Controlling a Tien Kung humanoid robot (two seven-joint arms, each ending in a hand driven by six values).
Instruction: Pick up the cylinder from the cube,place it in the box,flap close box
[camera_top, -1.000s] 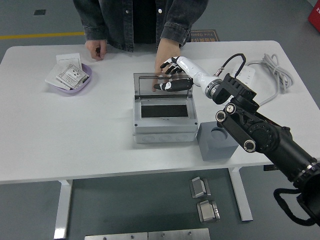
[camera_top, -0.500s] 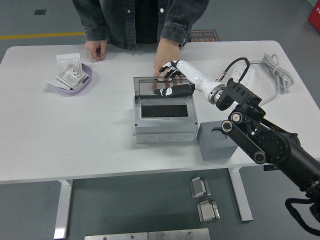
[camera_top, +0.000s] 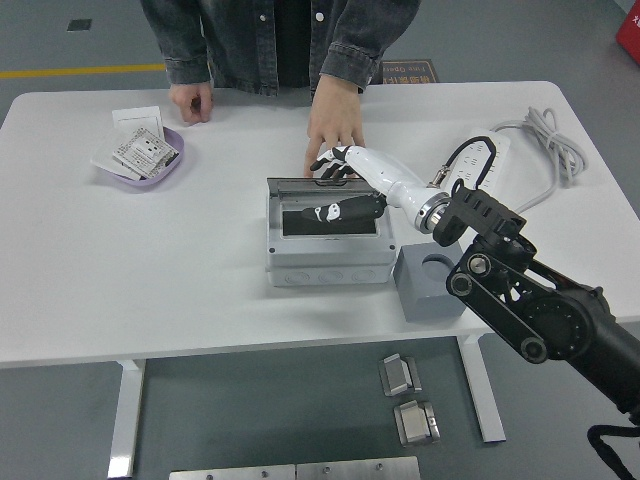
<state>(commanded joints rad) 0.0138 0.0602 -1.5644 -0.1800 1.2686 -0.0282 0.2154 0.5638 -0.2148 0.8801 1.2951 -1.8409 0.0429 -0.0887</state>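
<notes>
The robot's right hand (camera_top: 338, 190) presses its flat, extended fingers on the clear flap (camera_top: 325, 200) of the grey box (camera_top: 328, 250) at mid-desk, the lid tilted only partway down over the opening. The cube (camera_top: 432, 285) just beside the box shows an empty socket; the cylinder is out of sight, presumably inside the box. Much of the closing appears to remain. A person's hand (camera_top: 335, 130) rests behind the box near the far edge. No writing is legible on the box.
</notes>
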